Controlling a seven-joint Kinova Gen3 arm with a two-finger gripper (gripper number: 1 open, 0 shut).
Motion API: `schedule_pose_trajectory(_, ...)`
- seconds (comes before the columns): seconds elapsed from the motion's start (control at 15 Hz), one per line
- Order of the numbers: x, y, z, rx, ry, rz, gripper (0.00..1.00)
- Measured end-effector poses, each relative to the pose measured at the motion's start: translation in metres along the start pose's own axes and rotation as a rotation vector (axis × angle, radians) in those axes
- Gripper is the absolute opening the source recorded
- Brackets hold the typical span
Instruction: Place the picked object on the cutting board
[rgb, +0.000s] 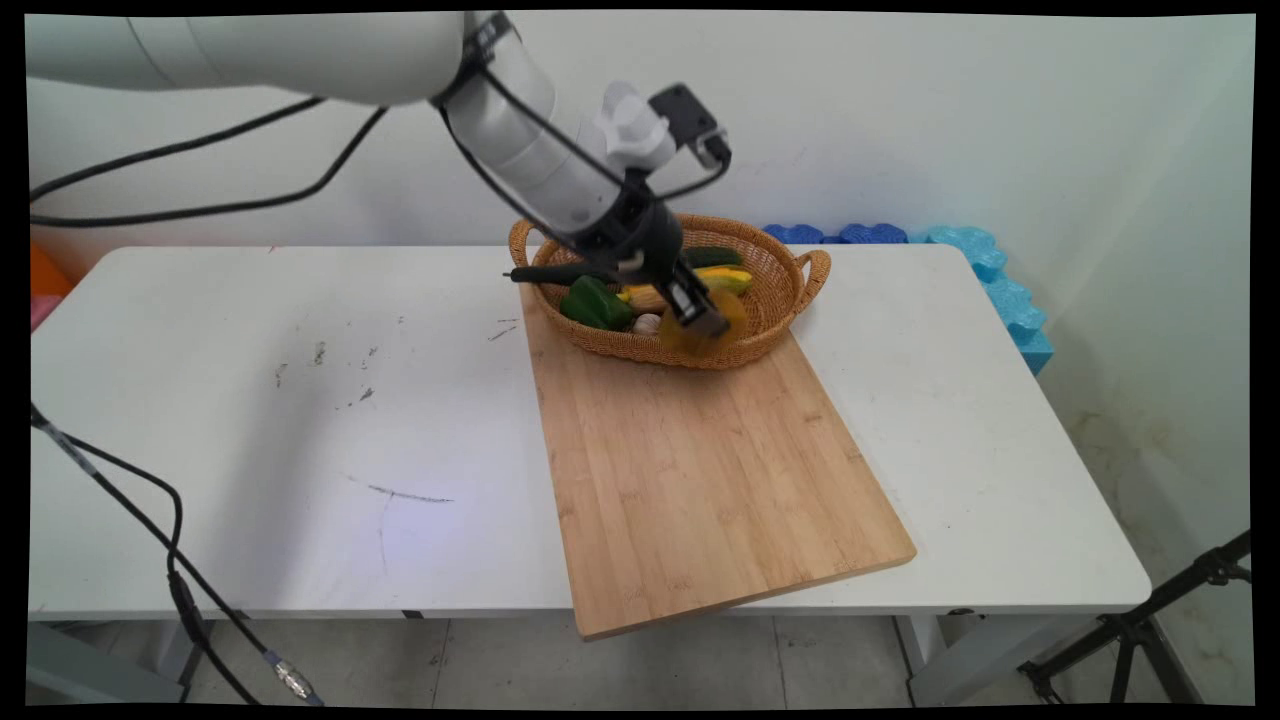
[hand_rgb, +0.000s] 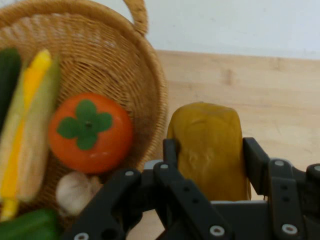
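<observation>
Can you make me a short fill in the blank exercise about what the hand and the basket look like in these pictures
1. The hand is shut on a ____-coloured loaf-shaped thing.
2. The basket stands on the far end of the wooden ____.
3. In the basket, the orange persimmon has a ____ leafy top.
4. Just below the persimmon in the hand view lies a pale bulb of ____.

Missing words: mustard yellow; cutting board; green; garlic

Even, soft, bright light falls from above; the tabletop (rgb: 300, 420) shows only faint shadows; the gripper (rgb: 705, 322) and the yellow thing in it are motion-smeared in the main view; the hand view is slightly soft throughout.
</observation>
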Motion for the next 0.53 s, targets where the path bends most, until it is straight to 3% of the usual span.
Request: schedule_pose_trajectory(0.53, -0.02, 0.033, 0.052, -0.034, -0.036, 0.024, 0.0)
